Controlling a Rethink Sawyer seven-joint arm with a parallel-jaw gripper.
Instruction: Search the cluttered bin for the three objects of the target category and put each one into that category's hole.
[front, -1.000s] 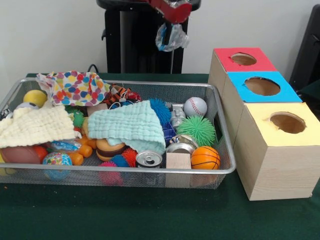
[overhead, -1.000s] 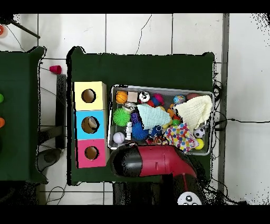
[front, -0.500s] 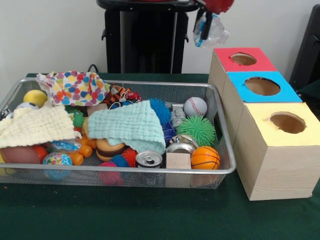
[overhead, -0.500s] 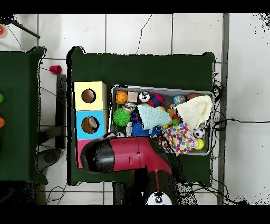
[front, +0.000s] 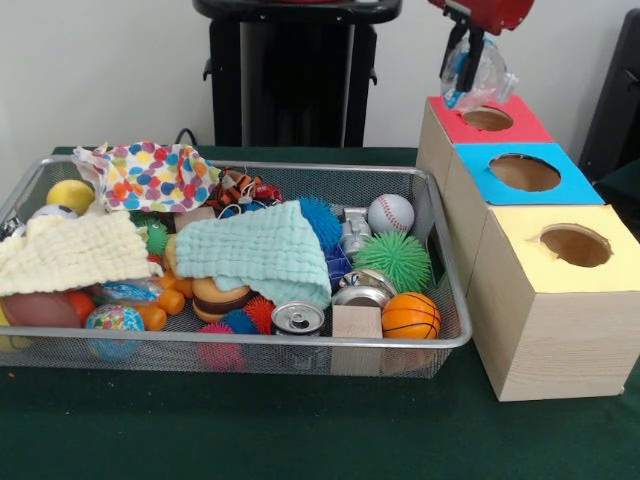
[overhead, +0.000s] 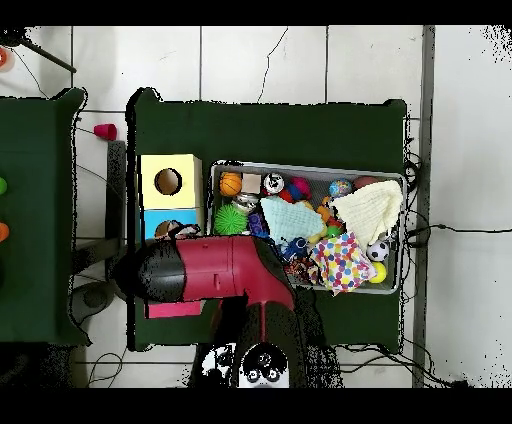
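Green-covered surface (front: 300, 430) carries a wire mesh bin (front: 452, 300) w/ a row of three wooden boxes just beside it, at the bin's short end. Arm (overhead: 215, 270) in overhead view lies across the red box and part of the blue one, hiding them there. Boxes, each w/ a round hole on top: yellow box (front: 560, 300) at the front edge, blue box (front: 525, 172) in the middle, red box (front: 487, 118) at the back.

Bin is full: light-green cloth (front: 260, 250) at centre, cream cloth (front: 70, 252) and polka-dot cloth (front: 150, 175) toward the far short end. By the end nearest the boxes: green spiky ball (front: 400, 258), basketball (front: 411, 315), baseball (front: 390, 212), wooden block (front: 357, 321), can (front: 298, 318).

Gripper (front: 468, 70) hangs above the red box, over the edge of its hole, clamped on a crumpled clear plastic bottle (front: 482, 72), which is off the surface, held in the air above that red top.
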